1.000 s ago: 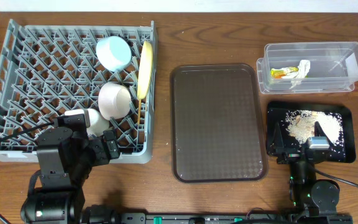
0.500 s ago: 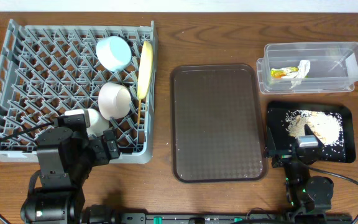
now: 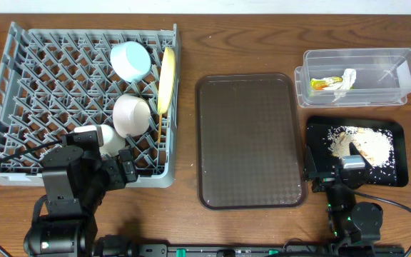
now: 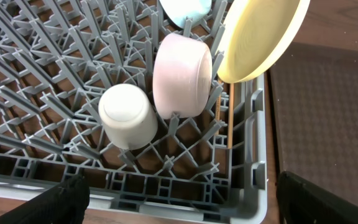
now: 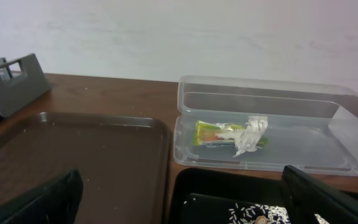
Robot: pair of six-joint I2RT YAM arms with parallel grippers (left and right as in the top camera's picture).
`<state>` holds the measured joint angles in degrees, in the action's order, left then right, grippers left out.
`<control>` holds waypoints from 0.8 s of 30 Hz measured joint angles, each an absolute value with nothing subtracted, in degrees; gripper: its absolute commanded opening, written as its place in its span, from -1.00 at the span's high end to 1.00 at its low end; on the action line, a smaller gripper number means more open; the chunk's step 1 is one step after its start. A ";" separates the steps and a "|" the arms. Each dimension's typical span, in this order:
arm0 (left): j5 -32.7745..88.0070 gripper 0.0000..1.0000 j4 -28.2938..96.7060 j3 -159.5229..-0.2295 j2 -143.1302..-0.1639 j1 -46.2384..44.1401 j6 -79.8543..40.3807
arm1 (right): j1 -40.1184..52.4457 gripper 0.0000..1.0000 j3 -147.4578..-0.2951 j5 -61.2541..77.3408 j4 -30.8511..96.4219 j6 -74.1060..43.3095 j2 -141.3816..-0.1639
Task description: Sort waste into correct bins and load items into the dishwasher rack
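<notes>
Seen from overhead, the grey dishwasher rack [image 3: 48, 78] fills the upper left of the desk [image 3: 191, 43]. In its right part sit the light blue bowl [image 3: 130, 60], the white bowl [image 3: 131, 116] below it and the small white cup [image 3: 107, 138]. The yellow plate [image 3: 166, 80] stands on edge by the right wall. A brown tray [image 3: 250, 143] lies mid-frame. At upper right, the clear tub [image 3: 391, 68] holds the snack wrapper [image 3: 322, 84] and white scrap [image 3: 346, 81]. Below it, the black tray [image 3: 398, 171] carries the rice [image 3: 366, 143].

In the left wrist view, the left pincer [image 4: 179, 202] stands wide apart over the rack's near wall, gripping nothing. The cup sits mouth-down just beside the white bowl, and the chopsticks [image 4: 230, 118] show under the plate.

In the right wrist view, the right pincer [image 5: 179, 199] is also wide apart and holds nothing. It hangs over the black tray, with the tub beyond it.
</notes>
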<state>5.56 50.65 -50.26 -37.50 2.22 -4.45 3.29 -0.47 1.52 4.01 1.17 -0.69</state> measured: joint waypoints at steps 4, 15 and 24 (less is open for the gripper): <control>5.56 -0.94 50.65 -50.26 -37.50 2.22 -4.45 | 3.29 -0.98 -0.47 1.52 4.03 1.19 -0.69; 5.56 -0.95 50.87 -50.26 -37.43 2.22 -4.45 | 3.29 -0.98 -0.47 1.54 4.03 1.34 -0.69; 5.56 -0.94 42.09 -39.33 -26.17 2.22 -4.47 | 3.29 -0.99 -0.47 1.56 4.01 1.39 -0.69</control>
